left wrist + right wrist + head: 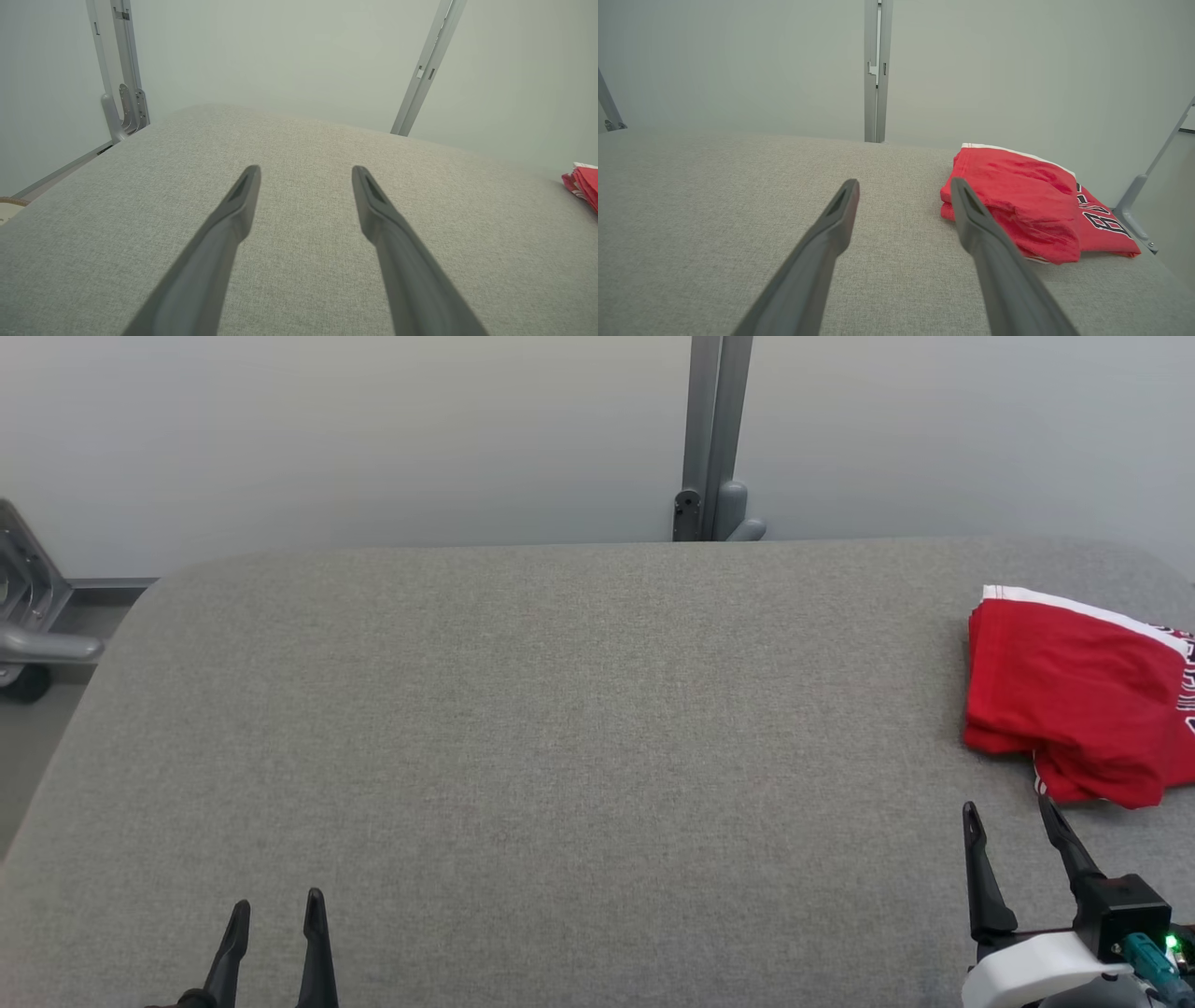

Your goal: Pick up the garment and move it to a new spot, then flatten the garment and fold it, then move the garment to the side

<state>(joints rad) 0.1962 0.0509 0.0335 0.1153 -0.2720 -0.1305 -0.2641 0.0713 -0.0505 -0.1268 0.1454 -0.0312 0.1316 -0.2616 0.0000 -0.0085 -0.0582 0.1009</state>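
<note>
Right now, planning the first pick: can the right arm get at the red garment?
Probably yes: the right end effector stands open just short of the red garment, with only bare grey surface between them.

Ahead of my left hand (pixel 278 898) the grey fabric worktop (pixel 560 709) lies bare to its far edge, so the middle and left give free passage. My right hand (pixel 1008 804), fingers spread, has one obstacle just beyond its fingertips and to the right: the bunched red jersey (pixel 1064 691) by the worktop's right edge. Past the far edge a grey metal post (pixel 714 439) stands against the wall, and a metal bracket (pixel 28 607) sits off the far left corner.
</note>
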